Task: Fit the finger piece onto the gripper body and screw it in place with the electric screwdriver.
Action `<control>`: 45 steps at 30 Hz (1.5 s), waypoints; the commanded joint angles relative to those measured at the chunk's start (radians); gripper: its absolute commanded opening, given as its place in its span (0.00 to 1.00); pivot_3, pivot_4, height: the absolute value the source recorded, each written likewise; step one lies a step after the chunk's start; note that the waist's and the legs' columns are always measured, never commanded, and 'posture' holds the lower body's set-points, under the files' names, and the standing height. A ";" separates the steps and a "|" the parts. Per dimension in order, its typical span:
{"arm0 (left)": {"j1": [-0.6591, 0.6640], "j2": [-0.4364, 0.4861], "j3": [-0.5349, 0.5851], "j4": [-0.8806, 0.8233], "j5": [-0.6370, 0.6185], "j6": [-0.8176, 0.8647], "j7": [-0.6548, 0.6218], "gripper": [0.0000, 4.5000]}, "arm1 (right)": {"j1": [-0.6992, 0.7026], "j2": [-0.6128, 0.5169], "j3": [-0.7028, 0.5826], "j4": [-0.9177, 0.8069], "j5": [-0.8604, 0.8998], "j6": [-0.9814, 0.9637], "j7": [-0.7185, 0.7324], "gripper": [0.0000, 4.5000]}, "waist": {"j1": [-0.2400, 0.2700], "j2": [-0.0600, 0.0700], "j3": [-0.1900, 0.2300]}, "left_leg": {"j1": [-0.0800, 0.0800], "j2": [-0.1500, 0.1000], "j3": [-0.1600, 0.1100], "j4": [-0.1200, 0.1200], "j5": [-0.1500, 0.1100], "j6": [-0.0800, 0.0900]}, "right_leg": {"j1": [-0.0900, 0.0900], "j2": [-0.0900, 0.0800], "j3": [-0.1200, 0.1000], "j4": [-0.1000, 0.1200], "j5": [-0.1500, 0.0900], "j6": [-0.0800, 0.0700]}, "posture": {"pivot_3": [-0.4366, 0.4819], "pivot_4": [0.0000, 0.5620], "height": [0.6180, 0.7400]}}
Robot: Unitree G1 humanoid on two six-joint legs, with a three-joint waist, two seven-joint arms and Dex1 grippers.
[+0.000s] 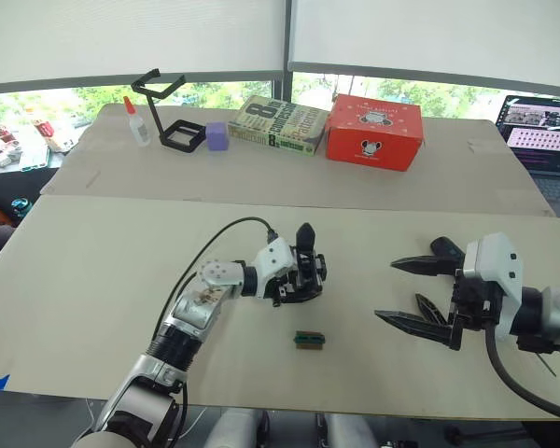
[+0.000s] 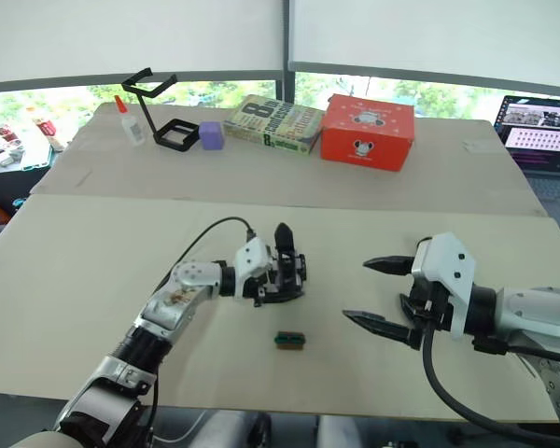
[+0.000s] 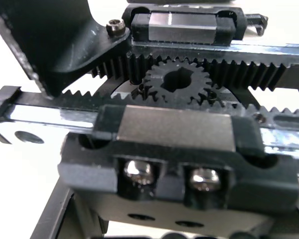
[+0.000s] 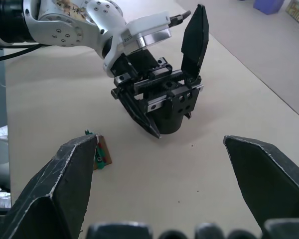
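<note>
Black plastic makes up the gripper body point(image 1: 301, 271), which sits near the middle of the cream bench point(image 1: 93, 271), held by the left gripper point(image 1: 297, 280), with one pointed finger standing up from it. Just in front of it, apart, lies a small green-and-brown block point(image 1: 309, 340). The right gripper point(image 1: 418, 294) hangs well to the right of the body with its two black fingers spread wide and nothing between them. On the far bench stand a glue bottle point(image 1: 136, 121), a black stand point(image 1: 168, 112), a purple cube point(image 1: 217, 136), a book point(image 1: 278, 122) and a red box point(image 1: 374, 130); a laptop point(image 1: 543, 131) sits at the right edge.

From the right eye the layout reads the same: body and right gripper near each other but clearly apart.

At the left wrist the body sits right up against the camera: a toothed pinion point(image 3: 175, 85) between two racks, and a carriage with two screw heads point(image 3: 138, 171).

From the right wrist, the body sits between and beyond the two spread fingertips point(image 4: 65, 179), and the left gripper's fingers look clamped around its lower part.

I judge the step in hand to be setting the body down on the bench and letting go of it. To do it well, the left arm should set the body down steadily, open and draw back, since any jerk could tip it over. I can make out the loose black finger piece beside the right gripper's lower finger, and a thin shaft, likely the screwdriver's, near the right edge.
</note>
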State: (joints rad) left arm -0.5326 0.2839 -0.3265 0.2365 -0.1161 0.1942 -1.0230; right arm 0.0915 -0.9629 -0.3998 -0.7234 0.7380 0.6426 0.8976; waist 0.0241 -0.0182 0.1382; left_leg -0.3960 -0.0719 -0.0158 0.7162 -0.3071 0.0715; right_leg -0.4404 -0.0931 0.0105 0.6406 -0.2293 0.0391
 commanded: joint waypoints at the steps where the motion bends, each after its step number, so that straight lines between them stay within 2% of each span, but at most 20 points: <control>1: -0.034 -0.010 0.001 0.004 0.000 -0.066 -0.016 0.54 | 0.015 0.014 -0.042 -0.036 -0.012 -0.021 -0.029 1.00 | 0.000 0.000 0.000 | 0.000 0.000 0.000 0.000 0.000 0.000 | 0.000 0.000 0.000 0.000 0.000 0.000 | 0.48 0.27 1.00; 5: -0.046 -0.029 0.002 0.080 -0.001 -0.090 -0.026 0.54 | 0.035 0.028 -0.036 -0.051 -0.026 -0.024 -0.045 1.00 | 0.007 0.000 0.000 | 0.000 0.000 0.000 0.001 0.000 0.000 | 0.000 0.000 0.000 -0.001 0.000 0.000 | 0.48 0.27 1.00; 7: -0.050 -0.028 -0.004 0.114 -0.002 -0.121 -0.058 0.77 | 0.042 0.030 -0.041 -0.055 -0.027 -0.024 -0.046 1.00 | 0.011 0.000 0.000 | 0.001 0.000 0.000 0.001 0.000 0.000 | 0.001 0.000 0.000 -0.001 0.000 0.000 | 0.48 0.27 1.00; 8: -0.053 -0.024 -0.006 0.127 -0.004 -0.135 -0.076 0.83 | 0.046 0.031 -0.045 -0.057 -0.027 -0.022 -0.045 1.00 | 0.013 0.000 0.000 | 0.002 0.000 0.000 0.001 0.000 0.000 | 0.001 0.000 0.000 -0.001 0.000 0.000 | 0.48 0.27 1.00; 9: -0.055 -0.020 -0.005 0.137 -0.005 -0.149 -0.091 0.95 | 0.050 0.031 -0.051 -0.059 -0.026 -0.021 -0.044 1.00 | 0.014 0.000 0.000 | 0.002 0.000 0.000 0.001 0.000 0.000 | 0.002 0.000 0.000 -0.001 0.000 0.000 | 0.48 0.27 1.00; 10: -0.057 -0.016 0.000 0.147 -0.005 -0.159 -0.101 0.99 | 0.056 0.030 -0.059 -0.062 -0.025 -0.019 -0.043 1.00 | 0.014 0.000 0.000 | 0.002 0.000 0.000 0.001 0.000 0.000 | 0.002 0.000 0.000 -0.001 0.000 0.000 | 0.48 0.27 1.00; 13: -0.063 0.018 0.014 0.163 -0.007 -0.186 -0.141 0.99 | 0.091 0.016 -0.110 -0.073 -0.021 -0.013 -0.019 1.00 | 0.015 0.000 0.000 | 0.003 0.000 0.000 0.001 0.000 0.000 | 0.002 0.000 0.000 -0.001 0.000 0.000 | 0.48 0.27 1.00; 17: -0.035 0.167 0.069 0.056 -0.085 -0.136 -0.279 0.99 | 0.144 -0.064 -0.262 -0.060 0.010 0.029 0.091 1.00 | 0.010 0.000 0.000 | 0.003 0.000 0.001 0.000 0.000 0.000 | 0.002 0.000 0.000 0.000 0.000 0.000 | 0.48 0.27 1.00; 20: 0.009 0.308 0.121 -0.084 -0.165 -0.058 -0.377 0.99 | 0.146 -0.173 -0.332 -0.010 0.024 0.126 0.147 1.00 | 0.000 0.000 0.000 | 0.006 0.001 0.001 -0.002 0.000 0.000 | 0.003 -0.001 0.001 0.000 0.000 0.000 | 0.48 0.27 1.00; 22: 0.033 0.424 0.191 -0.255 -0.290 0.104 -0.427 0.99 | 0.123 -0.287 -0.341 0.064 0.019 0.247 0.161 1.00 | -0.009 0.001 0.000 | 0.006 0.001 0.001 -0.003 0.000 0.001 | 0.003 -0.001 0.002 -0.001 0.000 -0.001 | 0.48 0.27 1.00; 24: 0.026 0.472 0.240 -0.383 -0.387 0.233 -0.401 0.99 | 0.053 -0.371 -0.295 0.142 0.074 0.409 0.098 1.00 | -0.010 0.001 0.000 | 0.006 0.002 0.001 -0.002 -0.001 0.001 | 0.004 -0.003 0.002 -0.001 -0.001 -0.001 | 0.48 0.27 1.00; 26: 0.015 0.475 0.260 -0.459 -0.418 0.290 -0.343 0.99 | -0.028 -0.415 -0.221 0.198 0.122 0.520 0.041 1.00 | 0.001 0.001 0.000 | 0.007 0.001 0.000 -0.002 -0.002 0.003 | 0.005 -0.005 0.000 -0.003 -0.001 -0.001 | 0.48 0.27 1.00; 31: 0.018 0.504 0.317 -0.631 -0.516 0.391 -0.280 0.99 | -0.206 -0.473 0.061 0.291 0.123 0.653 -0.028 1.00 | -0.006 0.001 0.000 | 0.007 0.001 0.000 -0.003 -0.002 0.002 | 0.009 -0.004 0.000 -0.010 -0.001 -0.001 | 0.48 0.27 1.00; 33: 0.026 0.511 0.327 -0.671 -0.528 0.389 -0.267 0.99 | -0.320 -0.448 0.173 0.334 0.145 0.773 -0.057 1.00 | -0.011 0.002 0.000 | 0.006 0.001 0.000 -0.003 -0.002 0.002 | 0.007 -0.004 0.001 -0.010 0.000 -0.001 | 0.48 0.27 1.00; 37: 0.042 0.509 0.349 -0.688 -0.539 0.360 -0.251 0.99 | -0.543 -0.311 0.342 0.472 0.130 0.967 -0.148 1.00 | -0.016 0.002 0.000 | 0.006 0.001 0.001 -0.004 -0.001 0.001 | 0.007 -0.003 0.002 -0.010 0.000 -0.001 | 0.48 0.27 1.00; 42: 0.041 0.522 0.360 -0.721 -0.574 0.377 -0.245 0.99 | -0.597 -0.249 0.473 0.552 0.042 0.960 -0.221 1.00 | -0.008 0.002 0.001 | 0.004 0.001 0.000 -0.004 -0.001 0.001 | 0.004 -0.003 0.001 -0.009 0.000 -0.001 | 0.48 0.27 1.00; 45: 0.041 0.526 0.350 -0.713 -0.568 0.368 -0.240 0.99 | -0.599 -0.220 0.506 0.581 0.009 0.954 -0.229 1.00 | -0.010 0.002 0.000 | 0.003 0.000 0.001 -0.003 -0.001 0.001 | 0.003 -0.004 0.001 -0.009 0.000 -0.001 | 0.48 0.27 1.00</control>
State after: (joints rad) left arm -0.4840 0.7978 0.0094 -0.4585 -0.6716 0.5725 -1.2673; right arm -0.4954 -1.1820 0.1090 -0.1519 0.7694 1.6012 0.6740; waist 0.0140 -0.0163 0.1386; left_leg -0.3933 -0.0718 -0.0151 0.7130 -0.3077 0.0725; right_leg -0.4373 -0.0965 0.0113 0.6315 -0.2297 0.0384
